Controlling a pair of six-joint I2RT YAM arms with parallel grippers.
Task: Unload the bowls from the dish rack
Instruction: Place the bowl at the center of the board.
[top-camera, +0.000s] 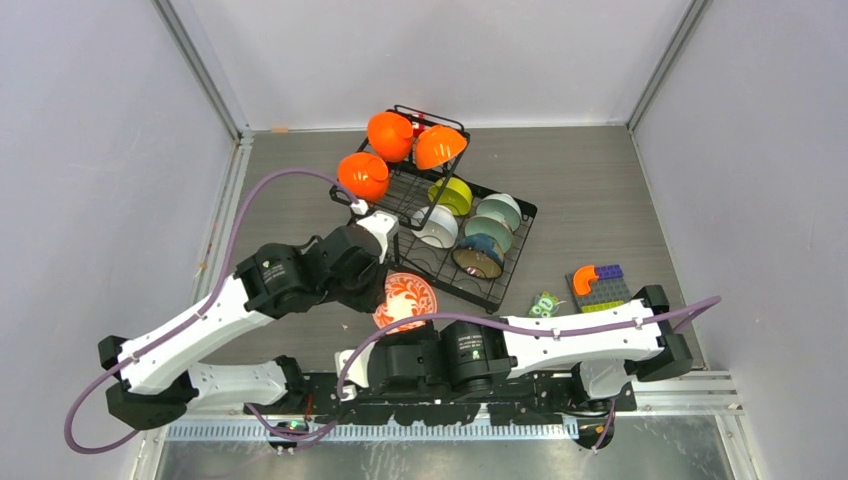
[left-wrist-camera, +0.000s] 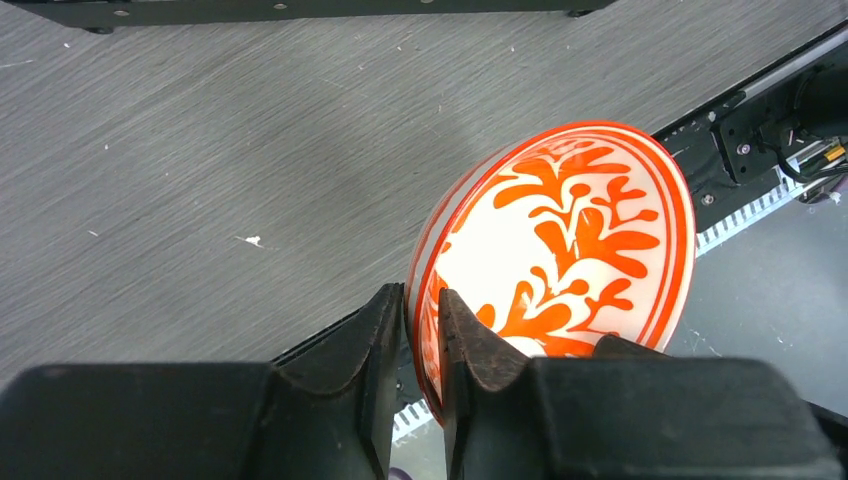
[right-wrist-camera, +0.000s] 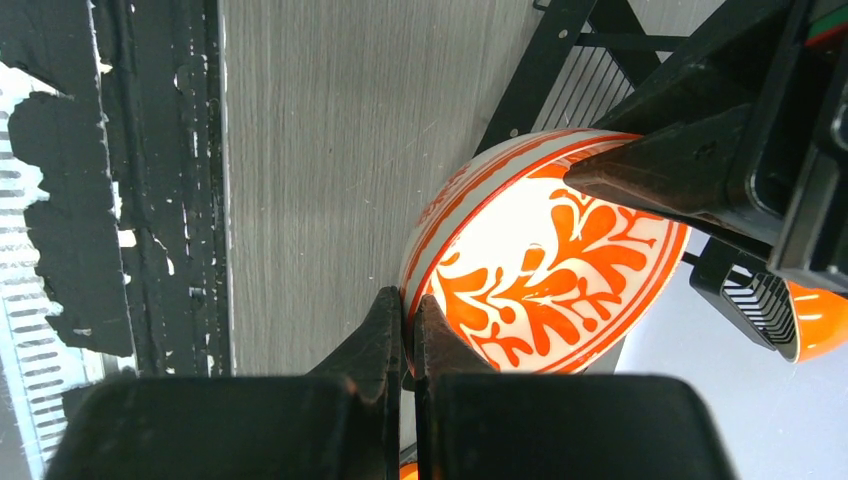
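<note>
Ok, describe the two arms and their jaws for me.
The left arm and right arm match: white rounded link shells between chunky black joint housings with small white lettering. A purple cable runs along each. The jaws are matte black, wedge-shaped, tapering to blunt tips.

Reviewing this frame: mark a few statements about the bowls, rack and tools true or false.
1. The left tool and right tool both pinch the rim of the patterned bowl. True.
2. The patterned bowl sits inside the dish rack. False: it is held outside the rack, on its near side.
3. Three orange bowls sit at the rack's far end. True.
4. The toy blocks lie left of the rack. False: they lie to its right.
</note>
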